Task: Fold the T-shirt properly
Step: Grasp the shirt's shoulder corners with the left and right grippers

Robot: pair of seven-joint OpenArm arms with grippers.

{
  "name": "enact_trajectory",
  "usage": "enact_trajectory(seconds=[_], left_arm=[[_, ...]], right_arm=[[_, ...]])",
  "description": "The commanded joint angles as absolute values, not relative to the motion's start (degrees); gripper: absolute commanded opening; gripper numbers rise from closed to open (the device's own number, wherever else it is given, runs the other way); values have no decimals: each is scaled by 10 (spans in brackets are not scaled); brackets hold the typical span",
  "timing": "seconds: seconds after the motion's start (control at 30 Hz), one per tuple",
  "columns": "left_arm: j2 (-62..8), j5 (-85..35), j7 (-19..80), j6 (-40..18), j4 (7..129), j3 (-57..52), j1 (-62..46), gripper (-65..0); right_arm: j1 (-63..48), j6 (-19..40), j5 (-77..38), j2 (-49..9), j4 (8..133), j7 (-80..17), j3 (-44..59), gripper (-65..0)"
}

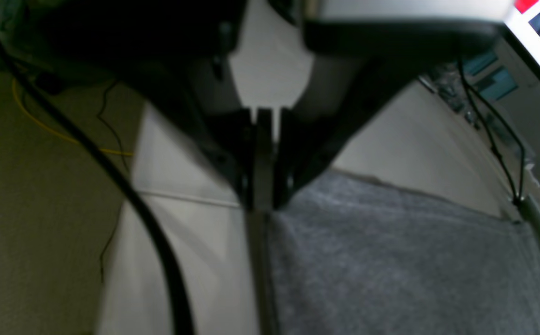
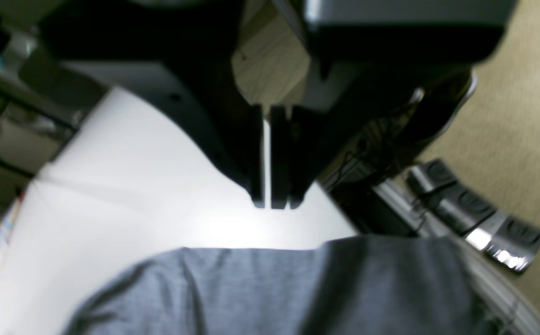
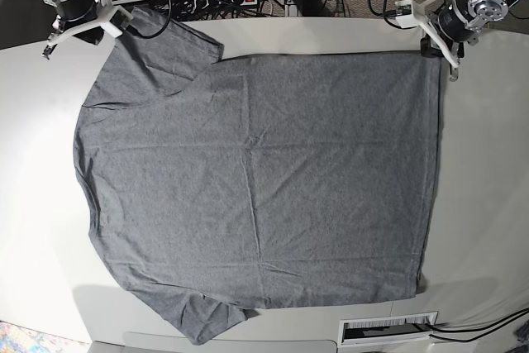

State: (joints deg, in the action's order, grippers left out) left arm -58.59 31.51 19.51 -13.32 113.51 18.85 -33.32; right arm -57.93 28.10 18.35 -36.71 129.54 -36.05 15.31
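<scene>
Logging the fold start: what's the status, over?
Left pincer shut, holding nothing, near the T-shirt's hem corner. Right pincer shut, holding nothing, just off the sleeve. Shirt flat on the table. Nothing in the way.

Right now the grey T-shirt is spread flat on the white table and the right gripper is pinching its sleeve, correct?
Not quite. The right gripper is shut on nothing, above bare table short of the T-shirt, as the right wrist view shows.

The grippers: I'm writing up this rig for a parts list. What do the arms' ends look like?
Both grippers, left and right, have black, wedge-shaped fingers narrowing to flat tips. From the base view each wrist carries a black and silver cylindrical motor in a white bracket, left, right, with black cables looping off behind.
</scene>
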Motion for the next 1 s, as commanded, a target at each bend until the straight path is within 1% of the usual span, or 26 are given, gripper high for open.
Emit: enact_trajectory(seconds=[0.0, 0.03, 0.1, 0.13, 0.17, 0.23, 0.3, 0.53, 0.67, 0.83, 0.97], left_arm=[[-599, 319, 195, -126, 1143, 185, -337, -650], [-599, 319, 195, -126, 1143, 185, -336, -650], [-598, 319, 195, -126, 1143, 185, -336, -650], [-598, 320, 193, -126, 1143, 185, -336, -650], [-598, 319, 190, -126, 1143, 185, -336, -650], [-597, 320, 187, -126, 1143, 185, -336, -650], [-596, 319, 179, -126, 1143, 185, -336, -650], [-568, 319, 168, -126, 1143, 185, -335, -650], [-559, 320, 165, -126, 1143, 185, -335, -650], [-559, 320, 166, -126, 1143, 185, -335, -650], [-559, 320, 167, -126, 1143, 185, -335, -650]], right_arm=[[-584, 282, 181, -381, 1305, -358, 158, -585], [-587, 287, 174, -388, 1305, -358, 158, -542], [-592, 289, 159, -399, 1305, -355, 158, -422], [-592, 289, 154, -400, 1305, -354, 158, -375], [-592, 289, 150, -400, 1305, -352, 158, -353], [-592, 294, 136, -400, 1305, -345, 158, -353], [-592, 312, 116, -400, 1305, -342, 158, -353], [-590, 313, 103, -400, 1303, -319, 149, -353], [-576, 314, 110, -398, 1277, -319, 99, -353], [-525, 312, 169, -398, 1225, -328, 20, -353], [-502, 310, 185, -396, 1227, -349, 5, -353]])
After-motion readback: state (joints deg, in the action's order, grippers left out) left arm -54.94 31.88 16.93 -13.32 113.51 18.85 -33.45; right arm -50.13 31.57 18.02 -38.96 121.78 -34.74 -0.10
